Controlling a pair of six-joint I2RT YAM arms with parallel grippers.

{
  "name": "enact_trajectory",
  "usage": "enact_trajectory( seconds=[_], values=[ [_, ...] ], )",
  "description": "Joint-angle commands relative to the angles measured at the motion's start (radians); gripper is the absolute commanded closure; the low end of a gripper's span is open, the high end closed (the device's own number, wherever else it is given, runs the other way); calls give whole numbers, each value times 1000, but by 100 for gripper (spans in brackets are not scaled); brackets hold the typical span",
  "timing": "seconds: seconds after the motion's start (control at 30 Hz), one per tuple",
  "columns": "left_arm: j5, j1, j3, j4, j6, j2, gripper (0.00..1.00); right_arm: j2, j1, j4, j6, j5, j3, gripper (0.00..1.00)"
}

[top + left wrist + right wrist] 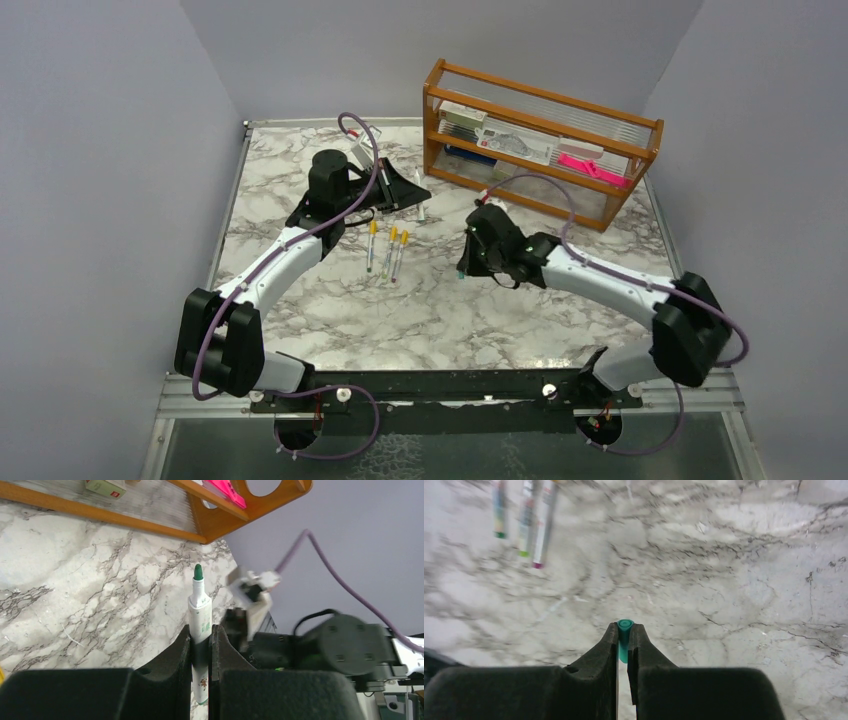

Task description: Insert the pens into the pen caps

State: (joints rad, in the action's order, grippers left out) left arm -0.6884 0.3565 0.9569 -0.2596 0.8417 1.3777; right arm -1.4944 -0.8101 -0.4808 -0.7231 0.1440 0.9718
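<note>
Left claw point(201, 632) is clamped mid-barrel on the pen point(199, 605), well above the tabletop point(450, 310). Right claw point(623, 632) pinches the cap point(625, 626) over the centre. Both look light, stiff and slick, so grip firmly near the mating ends.

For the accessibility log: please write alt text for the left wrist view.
The left tool grips a white pen between its black fingers, the pen's bare green tip pointing away from the camera. Behind lie the marble table and a corner of a wooden rack, with the right arm blurred at right.
</note>
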Motion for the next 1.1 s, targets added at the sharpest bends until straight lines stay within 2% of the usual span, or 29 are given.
enact_trajectory(
  seconds=[0.0, 0.13, 0.23, 0.5, 0.67, 1.07],
  values=[
    [-42, -1, -4, -40, 7, -27, 100, 199, 3, 197, -127, 104, -65, 99],
    [-107, 7, -4, -69, 10, -42, 100, 352, 14, 351, -169, 206, -102, 99],
    [-167, 26, 1, -96, 2, -44, 100, 390, 34, 418, -143, 212, -64, 99],
    [-208, 129, 37, -102, -50, -33, 100, 355, 43, 419, 10, 204, 147, 99],
    [-216, 167, 67, -105, -60, -18, 100, 339, 43, 413, 100, 172, 212, 99],
    [-217, 183, 117, -105, -59, 5, 100, 319, 43, 406, 98, 113, 213, 99]
  ],
)
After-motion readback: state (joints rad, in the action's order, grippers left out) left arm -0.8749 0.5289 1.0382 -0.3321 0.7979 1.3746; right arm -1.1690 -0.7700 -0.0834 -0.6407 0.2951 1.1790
